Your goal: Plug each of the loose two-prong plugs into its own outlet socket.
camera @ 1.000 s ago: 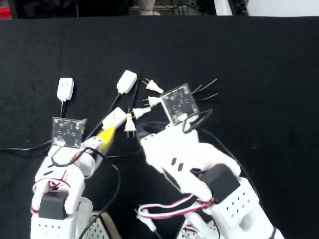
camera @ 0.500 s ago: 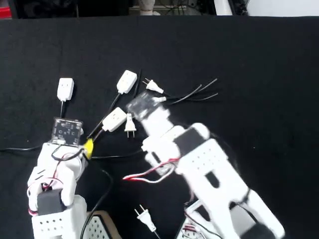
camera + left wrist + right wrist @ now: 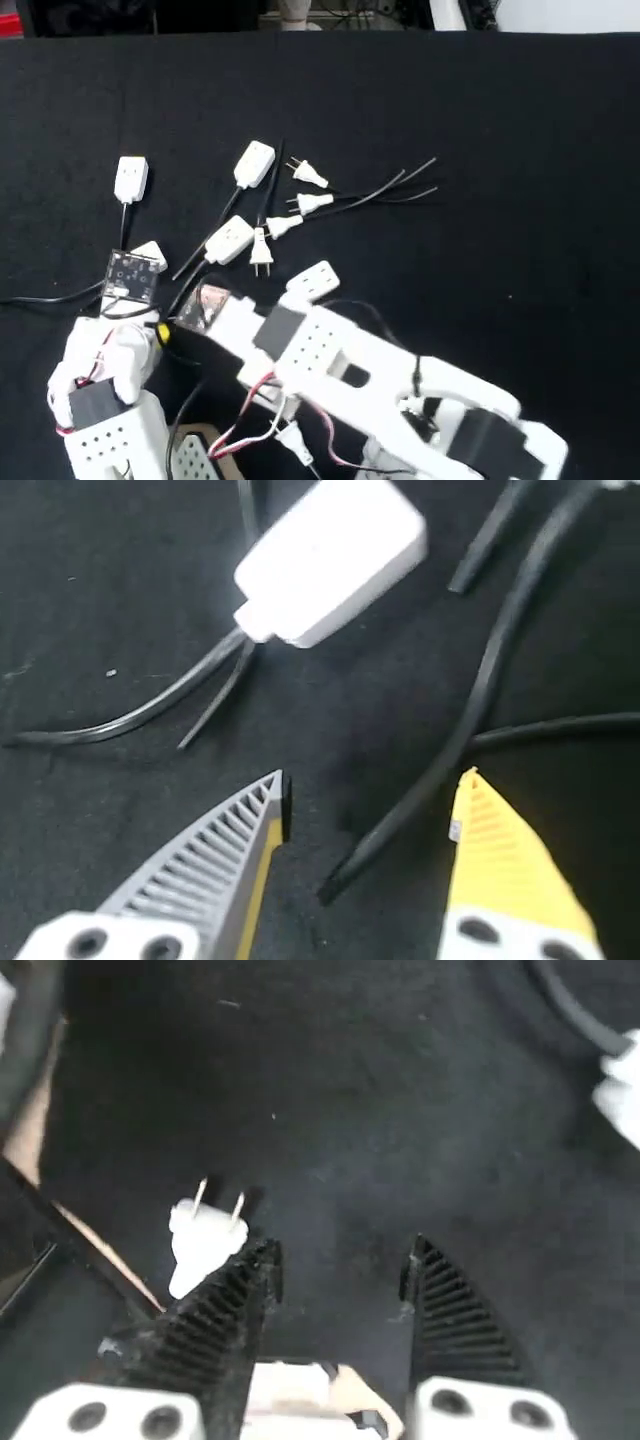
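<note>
— High view: what do we lose under the right arm (image 3: 340, 355)?
— A stretch of table (image 3: 500, 150), and the prongs of a plug (image 3: 293, 441) glimpsed between the arm's wires (image 3: 250, 405) near the lower edge.
— And at the wrists?
— We see the socket (image 3: 335, 555) blurred and cut by the frame, its cord (image 3: 150, 708) running off the side. A two-prong plug (image 3: 203, 1238) sits partly behind a finger (image 3: 215, 1320) of the right gripper (image 3: 342, 1250). We cannot identify the white shape (image 3: 622, 1095) at the edge.
</note>
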`<action>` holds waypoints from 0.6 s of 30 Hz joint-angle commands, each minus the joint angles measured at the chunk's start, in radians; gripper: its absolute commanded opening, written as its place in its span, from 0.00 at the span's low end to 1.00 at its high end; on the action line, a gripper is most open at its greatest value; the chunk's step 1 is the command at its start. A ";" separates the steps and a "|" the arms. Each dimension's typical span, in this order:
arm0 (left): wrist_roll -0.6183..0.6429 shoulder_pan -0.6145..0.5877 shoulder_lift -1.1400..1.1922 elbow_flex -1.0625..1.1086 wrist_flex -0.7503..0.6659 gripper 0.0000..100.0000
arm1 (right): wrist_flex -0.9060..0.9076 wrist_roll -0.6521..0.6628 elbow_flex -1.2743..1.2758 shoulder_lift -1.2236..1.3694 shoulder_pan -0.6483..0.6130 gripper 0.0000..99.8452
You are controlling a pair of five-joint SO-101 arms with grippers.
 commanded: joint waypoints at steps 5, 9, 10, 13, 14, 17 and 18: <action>-0.003 -0.028 -0.002 -0.001 -0.031 0.27 | -0.055 -0.173 -0.021 0.165 -0.124 0.27; -0.003 -0.027 -0.002 -0.001 -0.031 0.27 | -0.097 -0.247 -0.019 0.225 -0.166 0.36; -0.003 -0.027 -0.002 0.001 -0.031 0.27 | -0.107 -0.259 -0.021 0.239 -0.175 0.36; -0.003 -0.024 -0.002 0.008 -0.032 0.27 | -0.152 -0.299 -0.019 0.274 -0.193 0.36; -0.003 -0.022 -0.002 0.008 -0.032 0.27 | -0.166 -0.308 -0.015 0.289 -0.201 0.36; -0.003 -0.022 -0.002 0.012 -0.048 0.27 | -0.172 -0.325 -0.019 0.325 -0.207 0.36; -0.003 -0.022 -0.002 0.013 -0.051 0.27 | -0.172 -0.325 -0.022 0.334 -0.204 0.36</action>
